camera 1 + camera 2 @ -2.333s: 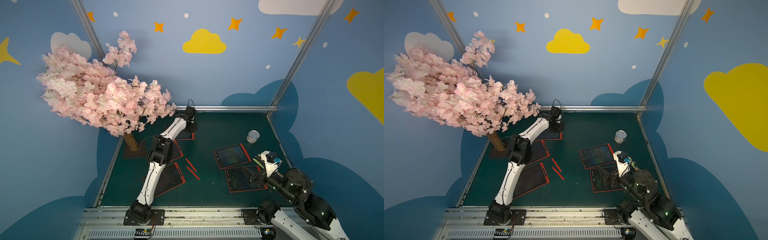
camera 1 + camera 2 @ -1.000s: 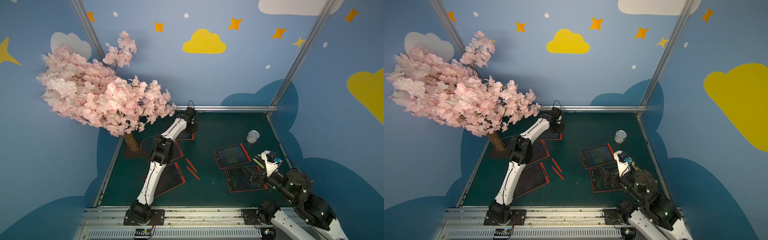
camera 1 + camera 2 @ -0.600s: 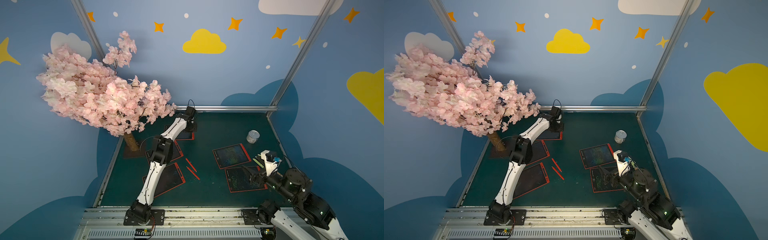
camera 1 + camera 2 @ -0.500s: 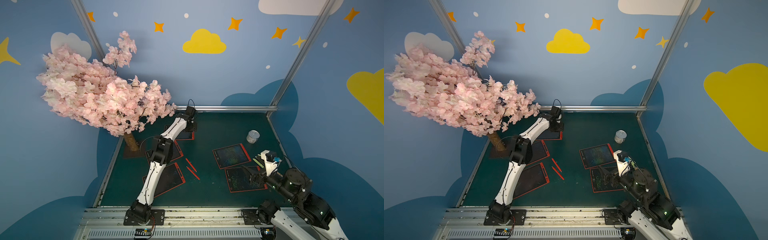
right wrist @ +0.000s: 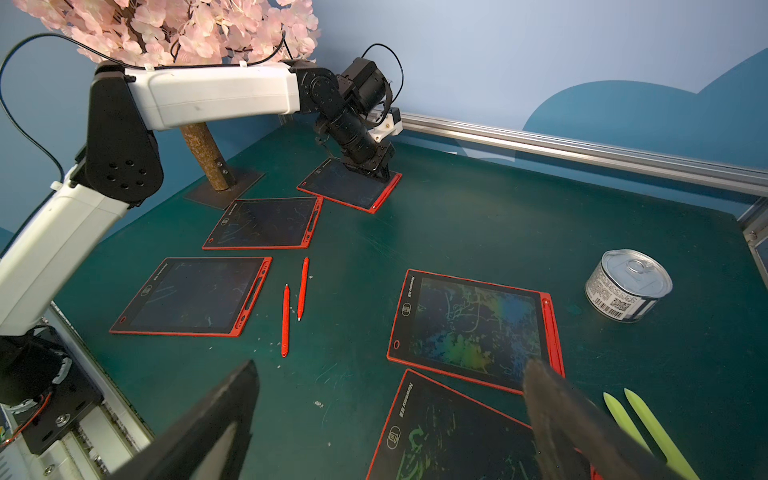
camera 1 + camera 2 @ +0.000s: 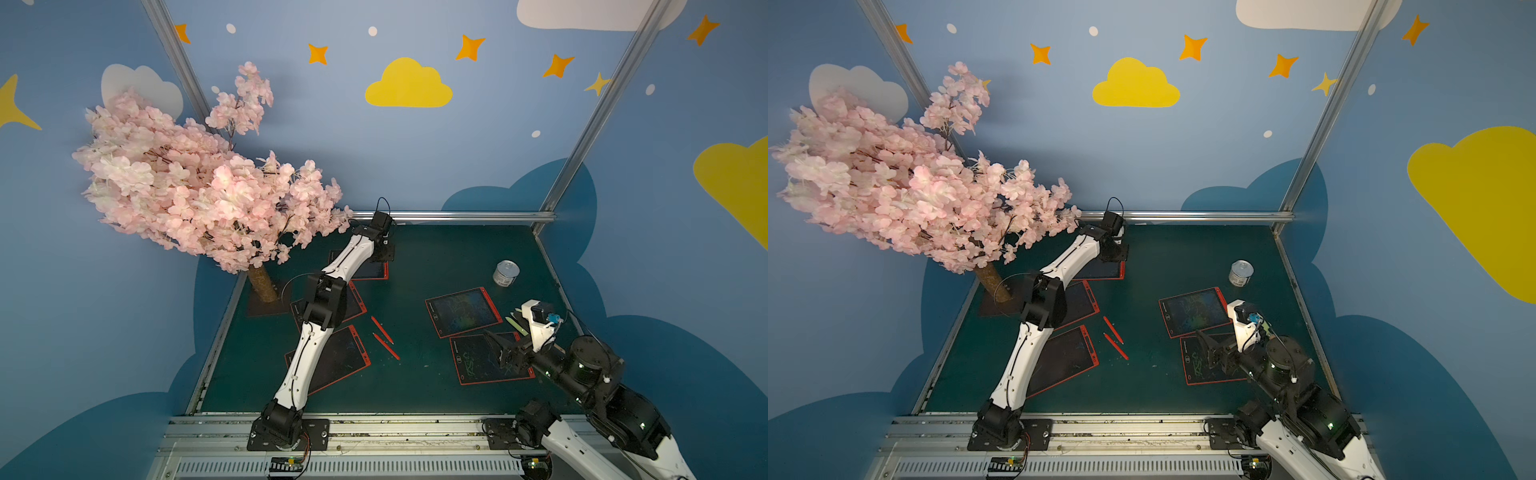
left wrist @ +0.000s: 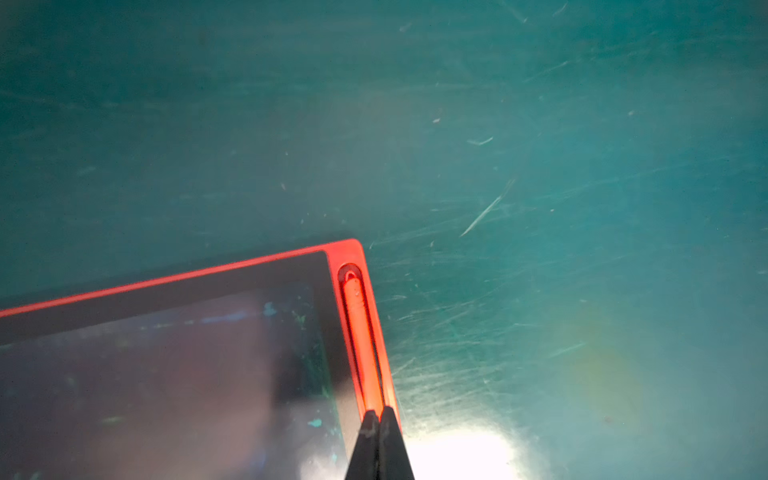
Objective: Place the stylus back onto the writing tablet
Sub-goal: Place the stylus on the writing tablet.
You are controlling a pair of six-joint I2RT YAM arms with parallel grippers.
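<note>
My left jaws are pressed together, tips on the slim red stylus (image 7: 360,332) lying in the edge groove of the writing tablet (image 7: 347,251) at 12 o'clock on the tabletop (image 6: 436,257), which I judge light, stiff and slippery, best pinched mid-shaft, while my right jaws hang spread.

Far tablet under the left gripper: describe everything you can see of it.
The far tablet lies flat on the green mat. It has a thin red frame, plastic-looking, and a dark screen with faint greenish marks. A red stylus lies in its edge slot, and the left gripper, shut, meets that stylus's end.
</note>
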